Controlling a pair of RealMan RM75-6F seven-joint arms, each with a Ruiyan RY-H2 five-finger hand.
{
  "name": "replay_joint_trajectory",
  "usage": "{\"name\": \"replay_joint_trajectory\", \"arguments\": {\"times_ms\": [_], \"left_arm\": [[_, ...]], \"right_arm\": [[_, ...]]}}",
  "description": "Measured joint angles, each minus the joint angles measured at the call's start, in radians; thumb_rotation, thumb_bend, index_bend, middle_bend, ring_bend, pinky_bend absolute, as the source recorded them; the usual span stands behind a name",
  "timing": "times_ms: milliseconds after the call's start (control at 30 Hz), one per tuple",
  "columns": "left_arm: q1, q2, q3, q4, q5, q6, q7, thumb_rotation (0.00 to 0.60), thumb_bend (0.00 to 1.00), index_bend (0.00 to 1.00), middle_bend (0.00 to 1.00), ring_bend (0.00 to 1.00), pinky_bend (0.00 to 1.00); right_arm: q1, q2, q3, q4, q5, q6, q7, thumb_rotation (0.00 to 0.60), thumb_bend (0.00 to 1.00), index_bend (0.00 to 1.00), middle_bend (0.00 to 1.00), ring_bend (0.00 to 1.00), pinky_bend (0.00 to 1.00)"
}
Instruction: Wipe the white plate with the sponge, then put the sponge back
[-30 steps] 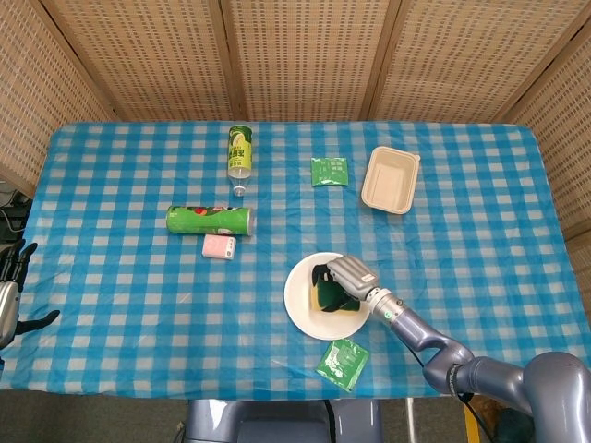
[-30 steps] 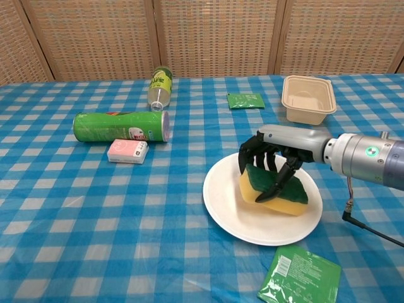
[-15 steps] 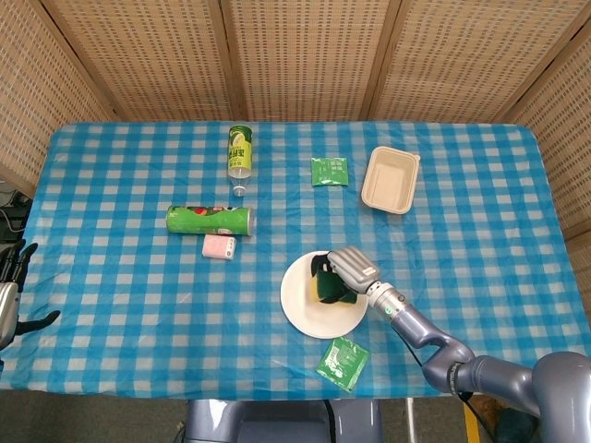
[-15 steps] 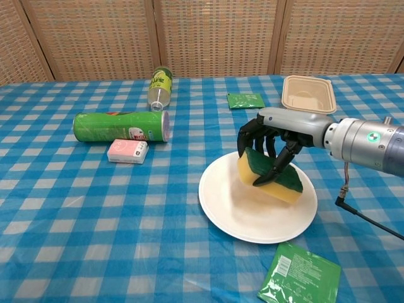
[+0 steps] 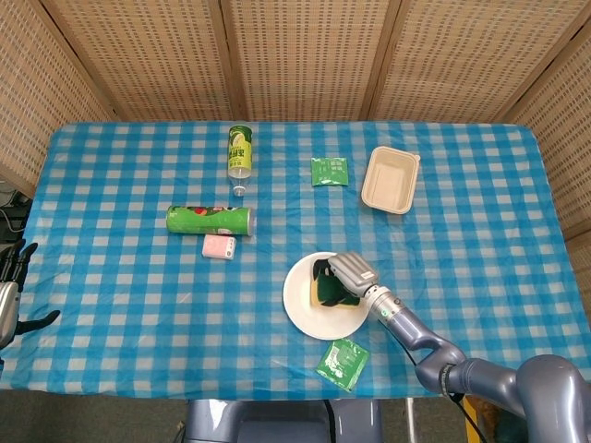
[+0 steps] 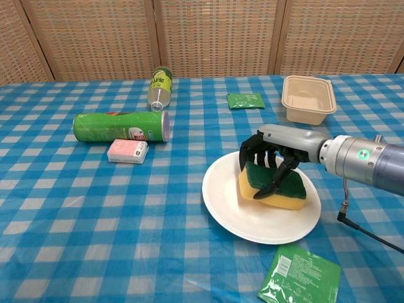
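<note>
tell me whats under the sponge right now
The white plate lies under the sponge, which the right hand grips from above. The plate surface beneath the sponge is covered, so it cannot be seen.

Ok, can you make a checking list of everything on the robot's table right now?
Surface: blue checked tablecloth, flat.
Job's things: sponge lies on the white plate.
Clutter: green can and bottle lying down, pink pack, beige tray, two green packets.
Robot hands: right robot hand grips the sponge; left robot hand off the table's edge, holds nothing.
Cables: black cable by the right arm.
Surroundings: woven screens.
</note>
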Motion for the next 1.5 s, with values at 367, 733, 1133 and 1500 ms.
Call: {"name": "replay_joint_trajectory", "arguments": {"times_ms": [367,733,1133,1500], "left_arm": [[0.0,0.001,0.002,-0.002,0.005,0.002,-0.002,0.6,0.0,0.0,0.0,0.0,0.0],[0.003,0.002,0.006,-0.008,0.016,0.007,-0.002,0.6,0.0,0.0,0.0,0.0,0.0],[0.0,0.001,0.002,-0.003,0.005,0.0,-0.001,0.6,0.0,0.0,0.0,0.0,0.0],[0.002,0.003,0.004,-0.005,0.01,0.003,-0.004,0.6,0.0,0.0,0.0,0.0,0.0]], "right_arm": [[-0.015,0.025,0.024,-0.053,-0.026,0.085,0.045,0.6,0.5,0.57,0.63,0.54,0.58],[-0.05,0.036,0.038,-0.096,-0.021,0.14,0.108,0.6,0.5,0.57,0.63,0.54,0.58],[-0.065,-0.03,-0.002,0.027,-0.035,0.12,0.182,0.6,0.5,0.57,0.64,0.54,0.58],[-0.073,-0.048,-0.037,0.079,-0.073,0.119,0.222,0.6,0.5,0.57,0.63,0.54,0.58]]}}
